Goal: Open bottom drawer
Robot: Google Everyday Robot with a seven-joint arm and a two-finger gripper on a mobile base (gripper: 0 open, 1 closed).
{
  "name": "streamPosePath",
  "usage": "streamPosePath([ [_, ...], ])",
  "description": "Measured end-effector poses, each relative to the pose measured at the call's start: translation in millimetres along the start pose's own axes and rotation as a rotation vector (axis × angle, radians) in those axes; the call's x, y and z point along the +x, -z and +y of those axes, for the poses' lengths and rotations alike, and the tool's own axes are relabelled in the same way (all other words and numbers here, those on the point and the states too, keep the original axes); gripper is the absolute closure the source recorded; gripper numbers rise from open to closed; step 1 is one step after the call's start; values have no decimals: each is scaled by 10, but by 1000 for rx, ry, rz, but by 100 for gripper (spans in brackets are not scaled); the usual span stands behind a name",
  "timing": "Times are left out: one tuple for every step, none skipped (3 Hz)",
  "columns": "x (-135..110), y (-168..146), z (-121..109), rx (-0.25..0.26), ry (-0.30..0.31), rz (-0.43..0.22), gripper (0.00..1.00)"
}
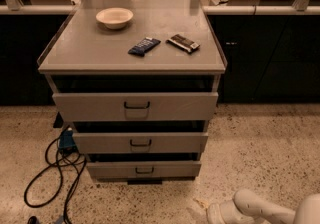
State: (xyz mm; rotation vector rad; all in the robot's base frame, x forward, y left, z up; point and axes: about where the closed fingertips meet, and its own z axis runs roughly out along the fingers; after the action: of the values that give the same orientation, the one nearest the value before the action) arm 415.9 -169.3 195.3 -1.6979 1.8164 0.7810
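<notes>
A black cable loops on the floor at the left. In the middle, the bottom drawer is the lowest of three under the table and looks not yet pulled out, its small handle at centre. Low at the right, the hand is well apart from it. Whether the hand is open or holding anything, I cannot tell. The step in hand is the reach; next the hand must go left to that handle.
</notes>
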Motion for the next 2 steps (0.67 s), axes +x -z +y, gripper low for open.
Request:
streamPosePath([
  [-278,83,-235,172,25,-3,0],
  [-407,284,-738,317,-24,58,0],
])
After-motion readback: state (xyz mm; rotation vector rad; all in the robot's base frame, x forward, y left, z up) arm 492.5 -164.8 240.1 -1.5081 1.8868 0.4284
